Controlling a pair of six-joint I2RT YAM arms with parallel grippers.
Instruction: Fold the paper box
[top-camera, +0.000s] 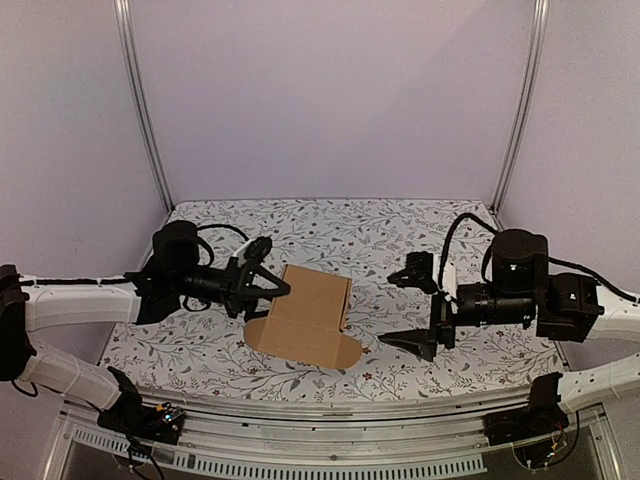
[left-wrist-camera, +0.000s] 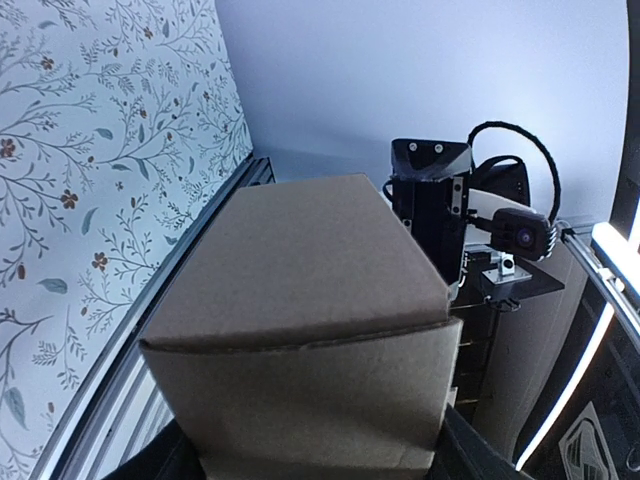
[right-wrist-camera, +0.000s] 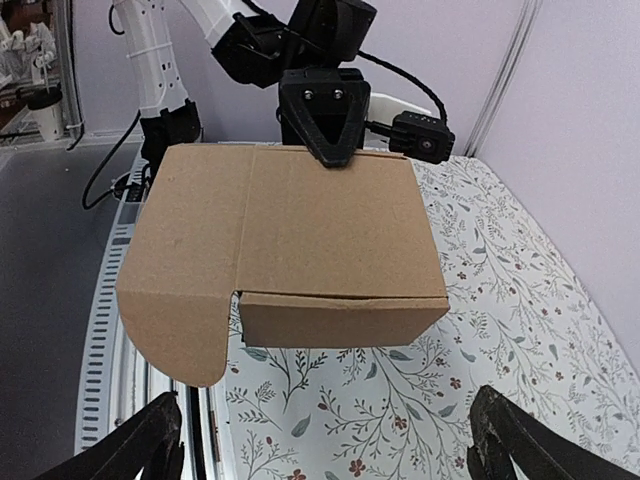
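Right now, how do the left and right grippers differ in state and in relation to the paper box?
The left gripper has the paper box between its fingers; the right gripper is empty, jaws gaping wider. The left gripper touches the box; the right gripper stands apart to its right. Both point inward at it.

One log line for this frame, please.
paper box: partly folded, one flap flat | left gripper: jaws straddle its edge, grip unclear | right gripper: jaws open, off box

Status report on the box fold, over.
Left gripper clamped on paper box. Right gripper open, clear of it. Box partly folded, rounded flaps out. Box between the grippers.
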